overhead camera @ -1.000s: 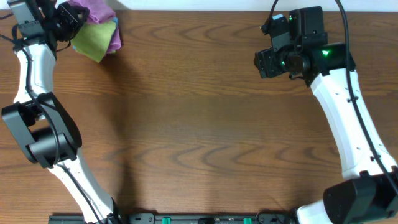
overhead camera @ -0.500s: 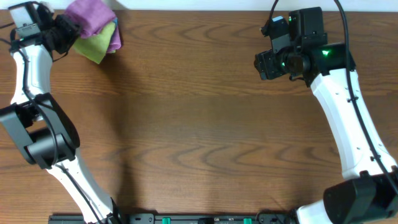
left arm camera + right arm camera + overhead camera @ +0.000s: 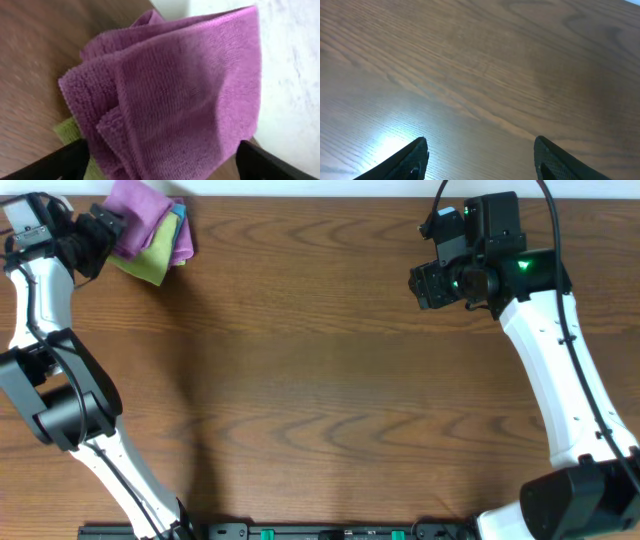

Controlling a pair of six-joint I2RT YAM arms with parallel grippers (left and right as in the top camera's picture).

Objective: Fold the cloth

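A folded purple cloth (image 3: 140, 220) lies on top of a green cloth (image 3: 150, 262) at the table's far left corner, with a blue edge (image 3: 178, 211) showing beside them. In the left wrist view the purple cloth (image 3: 175, 95) fills the middle of the frame, and a strip of green cloth (image 3: 70, 131) shows under it. My left gripper (image 3: 103, 230) stands open at the pile's left side, its fingers (image 3: 65, 162) spread to either side of the purple cloth's near edge. My right gripper (image 3: 432, 282) hangs open over bare wood at the far right, nothing between its fingers (image 3: 415, 160).
The pile sits close to the table's back edge, with a white wall (image 3: 295, 75) right behind it. Brown tabletop (image 3: 320, 380) stretches between the two arms. A black rail (image 3: 300, 532) runs along the front edge.
My left gripper has opened and let go of the purple cloth, and the arm has moved a little lower, still at the pile. The purple cloth now rests on the pile. The right arm has not moved.
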